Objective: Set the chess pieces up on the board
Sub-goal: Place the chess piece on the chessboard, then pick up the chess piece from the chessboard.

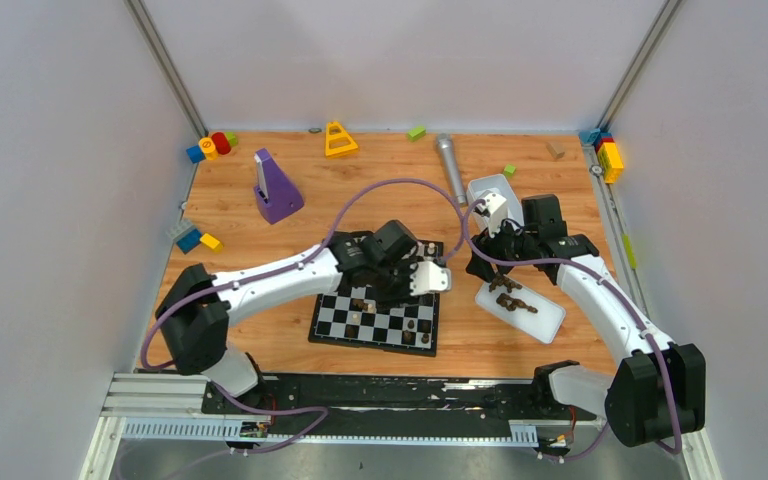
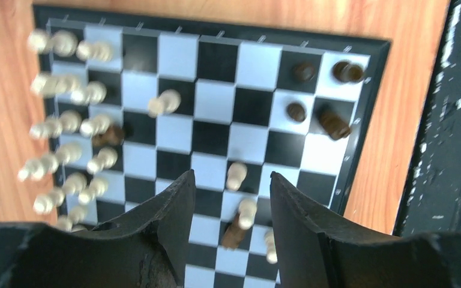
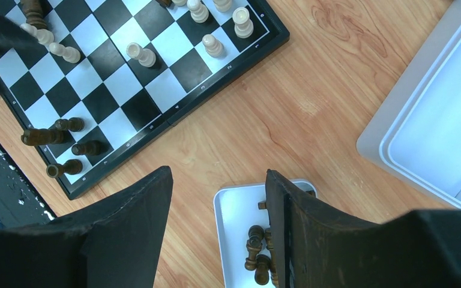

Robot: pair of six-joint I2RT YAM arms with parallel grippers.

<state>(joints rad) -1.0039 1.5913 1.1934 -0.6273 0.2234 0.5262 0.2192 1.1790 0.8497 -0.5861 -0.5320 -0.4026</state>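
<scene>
Found left gripper (image 2: pixel 231 183) parted and empty, well above board (image 2: pixel 216 60) and cream pieces (image 2: pixel 164 103); risks toppling neighbours when lifting. Found right gripper (image 3: pixel 219 175) parted, empty, above tray (image 3: pixel 234 210) of heaped dark pieces (image 3: pixel 257 249); could pinch two at once

**Wooden table: surface contents**

The table (image 1: pixel 260 330) was of light wood grain. The board (image 1: pixel 385 325) lay flat near its front edge. Just right of it sat a white tray (image 1: pixel 548 318), with a second white tray (image 1: pixel 490 188) further back. A purple wedge (image 1: pixel 276 190), a yellow triangular frame (image 1: pixel 339 140), a silver cylinder (image 1: pixel 450 165) and a green block (image 1: pixel 416 132) occupied the rear. Coloured blocks (image 1: pixel 212 146) were grouped in the far left corner.
</scene>
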